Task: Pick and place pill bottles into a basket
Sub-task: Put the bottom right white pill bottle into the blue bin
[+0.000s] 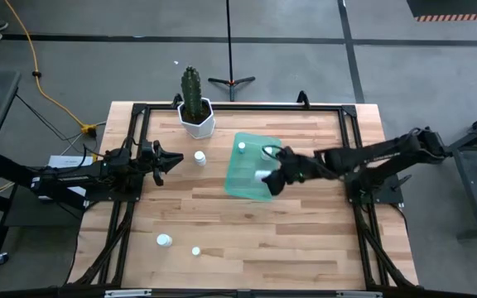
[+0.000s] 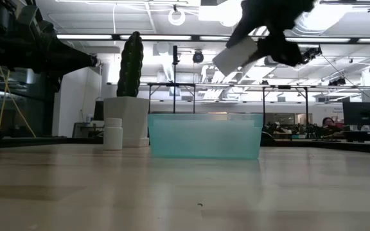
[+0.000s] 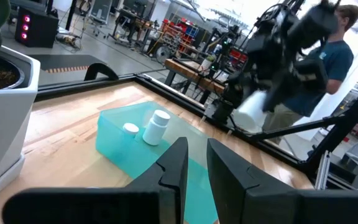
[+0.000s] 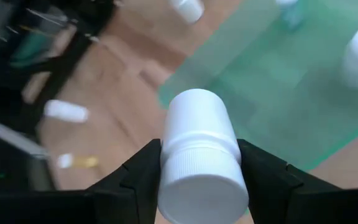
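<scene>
The teal tray [image 1: 247, 175] lies mid-table, with two white pill bottles inside, one upright [image 3: 156, 126] and one showing its cap [image 3: 130, 129]. My right gripper [image 1: 272, 177] hovers above the tray's near right part, shut on a third bottle [image 2: 235, 55]. Another bottle [image 1: 199, 157] stands on its base on the wood left of the tray. Two more bottles [image 1: 164, 240] [image 1: 195, 250] sit near the front left. My left gripper [image 1: 162, 159] waits left of the standing bottle, open by a narrow gap and empty. My right gripper pinches the bottle between its two fingers [image 4: 143, 169] at the ribbed cap end [image 4: 201, 163], one finger on each side. The cap faces back toward the wrist and the body points away along the fingers. The bottle is tilted and lifted clear above the tray.
A white hexagonal pot with a cactus [image 1: 195, 116] stands at the far edge, left of the tray. A person in a teal shirt [image 3: 328, 62] stands beyond the table's right side. Bare wood lies in front of the tray.
</scene>
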Controlling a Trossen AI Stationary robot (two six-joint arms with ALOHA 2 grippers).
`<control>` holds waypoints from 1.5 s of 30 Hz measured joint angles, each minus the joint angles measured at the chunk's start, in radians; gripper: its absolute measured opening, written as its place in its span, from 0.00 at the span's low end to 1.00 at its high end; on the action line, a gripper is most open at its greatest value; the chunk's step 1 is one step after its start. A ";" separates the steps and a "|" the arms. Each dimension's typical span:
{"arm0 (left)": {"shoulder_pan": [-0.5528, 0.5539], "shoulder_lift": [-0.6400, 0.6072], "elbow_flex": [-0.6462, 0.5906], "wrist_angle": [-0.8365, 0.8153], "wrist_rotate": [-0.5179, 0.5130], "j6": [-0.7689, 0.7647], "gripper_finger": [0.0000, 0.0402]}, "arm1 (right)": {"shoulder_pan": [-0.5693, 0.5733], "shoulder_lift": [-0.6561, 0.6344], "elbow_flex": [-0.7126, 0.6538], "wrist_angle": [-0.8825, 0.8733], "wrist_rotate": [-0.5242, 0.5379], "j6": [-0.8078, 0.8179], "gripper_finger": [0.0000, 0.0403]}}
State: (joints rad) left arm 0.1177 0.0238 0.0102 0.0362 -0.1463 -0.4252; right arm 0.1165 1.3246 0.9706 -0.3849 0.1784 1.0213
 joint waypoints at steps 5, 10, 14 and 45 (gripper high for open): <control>0.000 0.000 0.000 0.000 0.000 0.000 0.24 | -0.111 0.068 0.183 -0.222 -0.038 -0.190 0.43; 0.000 0.000 0.000 0.000 0.000 0.000 0.24 | -0.179 0.187 0.328 -0.320 -0.091 -0.360 0.43; 0.000 0.000 0.000 0.000 0.000 0.000 0.24 | -0.204 0.307 0.425 -0.393 -0.126 -0.454 0.43; 0.000 0.000 0.000 0.000 -0.001 0.000 0.24 | -0.228 0.635 0.552 -0.673 -0.089 -0.656 0.46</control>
State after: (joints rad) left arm 0.1178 0.0238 0.0101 0.0364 -0.1471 -0.4248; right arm -0.1120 1.9594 1.5227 -1.0580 0.0899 0.3652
